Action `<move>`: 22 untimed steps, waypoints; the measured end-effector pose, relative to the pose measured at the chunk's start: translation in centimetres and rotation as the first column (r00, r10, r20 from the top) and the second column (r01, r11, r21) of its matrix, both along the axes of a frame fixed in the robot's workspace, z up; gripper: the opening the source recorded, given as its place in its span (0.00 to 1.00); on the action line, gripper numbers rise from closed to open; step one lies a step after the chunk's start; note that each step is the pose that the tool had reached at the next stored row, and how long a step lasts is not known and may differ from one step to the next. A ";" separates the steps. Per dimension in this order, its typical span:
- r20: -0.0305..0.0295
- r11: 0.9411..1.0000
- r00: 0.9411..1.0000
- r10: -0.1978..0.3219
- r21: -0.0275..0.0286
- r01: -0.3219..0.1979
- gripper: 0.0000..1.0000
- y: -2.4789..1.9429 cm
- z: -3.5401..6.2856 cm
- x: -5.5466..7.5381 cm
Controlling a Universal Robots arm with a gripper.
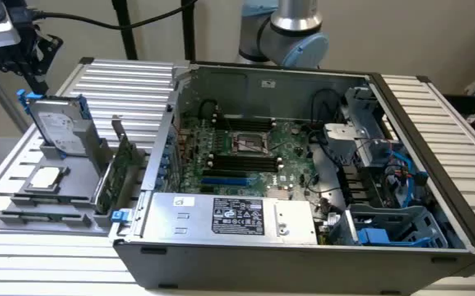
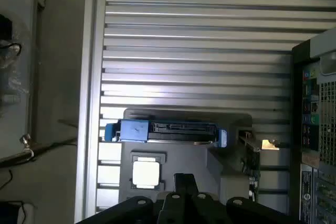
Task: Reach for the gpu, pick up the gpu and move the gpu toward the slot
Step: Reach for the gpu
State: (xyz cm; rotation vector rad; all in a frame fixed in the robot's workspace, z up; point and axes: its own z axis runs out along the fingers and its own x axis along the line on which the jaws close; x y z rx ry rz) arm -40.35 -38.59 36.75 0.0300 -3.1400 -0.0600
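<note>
The gpu (image 1: 119,168) is a thin green card with a silver end bracket. It stands on edge in the grey holder (image 1: 56,209) just outside the computer case, at the exterior view's left. In the wrist view the gpu (image 2: 252,167) appears edge-on beside the case wall. My gripper (image 1: 35,80) hangs high above the holder's far end, over the hard drive and well apart from the gpu. Its black fingers (image 2: 185,182) are pressed together, shut on nothing. The blue slot (image 1: 225,182) lies on the motherboard inside the case.
A silver hard drive (image 1: 58,126) with blue clips stands upright in the holder, and a square processor chip (image 1: 44,177) lies flat beside it. The open case (image 1: 303,246) holds a power supply, cables and a blue drive cage. The arm's base (image 1: 291,31) stands behind the case.
</note>
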 end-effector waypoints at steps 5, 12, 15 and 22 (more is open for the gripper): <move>0.000 1.000 1.000 0.000 0.000 0.000 0.11 0.00 0.00 0.0; 0.000 1.000 1.000 0.000 0.000 0.000 0.11 -0.06 0.00 0.1; -0.001 1.000 1.000 0.000 0.000 0.000 0.11 -0.62 0.00 1.1; -0.001 1.000 1.000 0.000 0.000 0.000 0.11 -2.26 -0.05 3.7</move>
